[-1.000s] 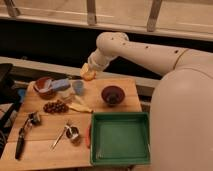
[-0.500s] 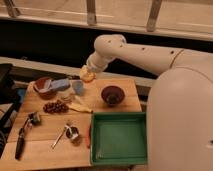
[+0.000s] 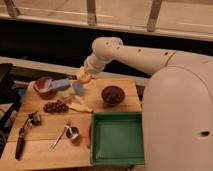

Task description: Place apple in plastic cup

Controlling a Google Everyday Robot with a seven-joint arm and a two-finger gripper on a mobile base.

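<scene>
Clenched in the hand [image 3: 85, 74] at tabletop's [image 3: 45, 131] eleven o'clock: small round yellow-orange apple [image 3: 82, 77], just above pale blue-grey plastic cup [image 3: 78, 88]. Likely firm, slippery; best pinched across middle.

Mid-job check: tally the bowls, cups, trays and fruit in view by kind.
Bowls: 2 (red-brown bowl, maroon bowl)
Plastic cup: 1
Green tray: 1
Fruit: 2 (grapes; apple held in the end effector above the board's far edge)
Total: 6
</scene>
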